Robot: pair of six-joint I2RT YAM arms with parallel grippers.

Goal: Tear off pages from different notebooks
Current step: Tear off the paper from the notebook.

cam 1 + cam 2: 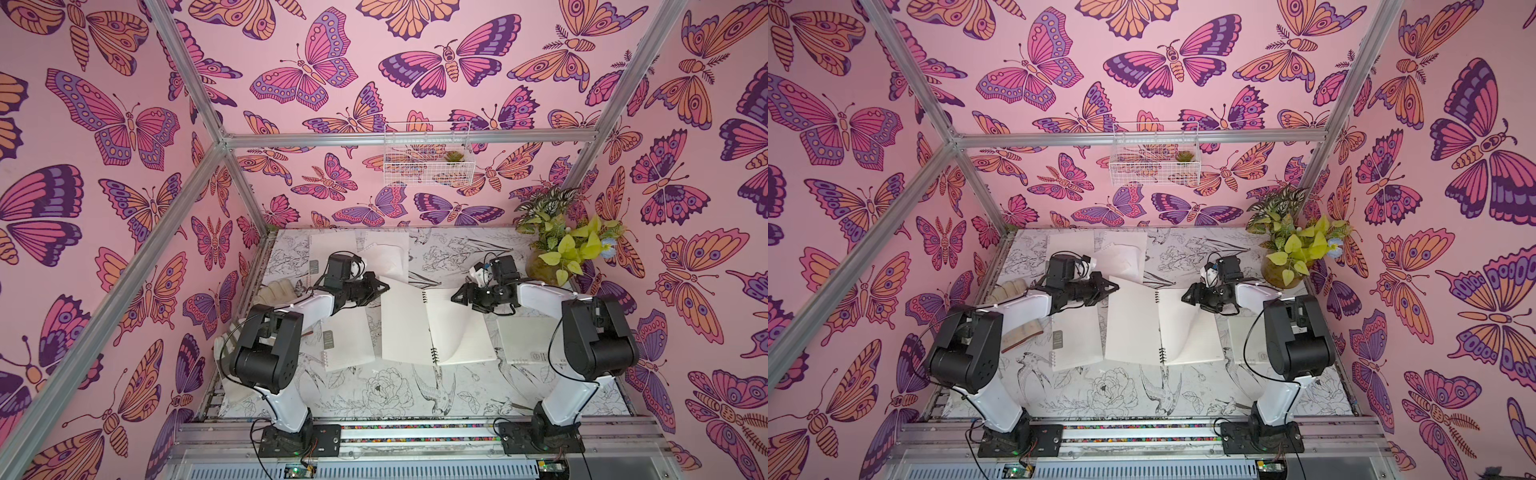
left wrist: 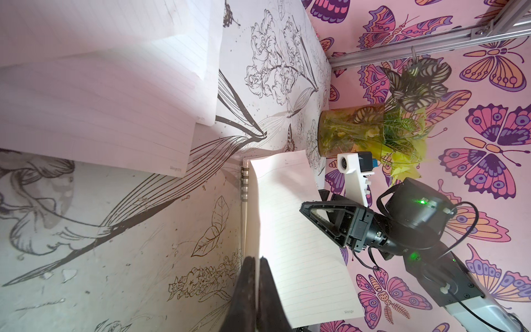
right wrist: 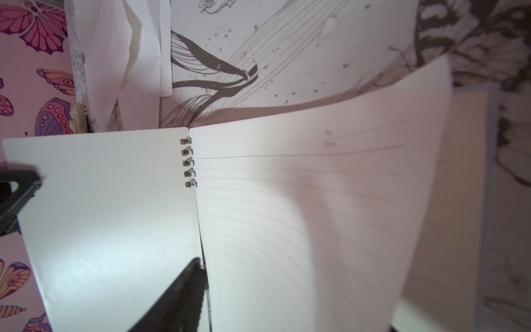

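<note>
Off-white spiral notebook (image 1: pixel 401 320) lies open, lined page (image 1: pixel 459 332) curling; left gripper (image 1: pixel 384 286) clenched at cover, right gripper (image 1: pixel 456 297) unclear.

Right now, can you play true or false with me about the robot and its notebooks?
1. The middle notebook lies open. True.
2. The left gripper is wide open. False: it is shut.
3. The potted plant stands in the near left corner of the table. False: it stands in the far right corner.
4. Loose pages lie at the far end of the table. True.
5. The open notebook's right page lies flat. False: it curls up.
</note>
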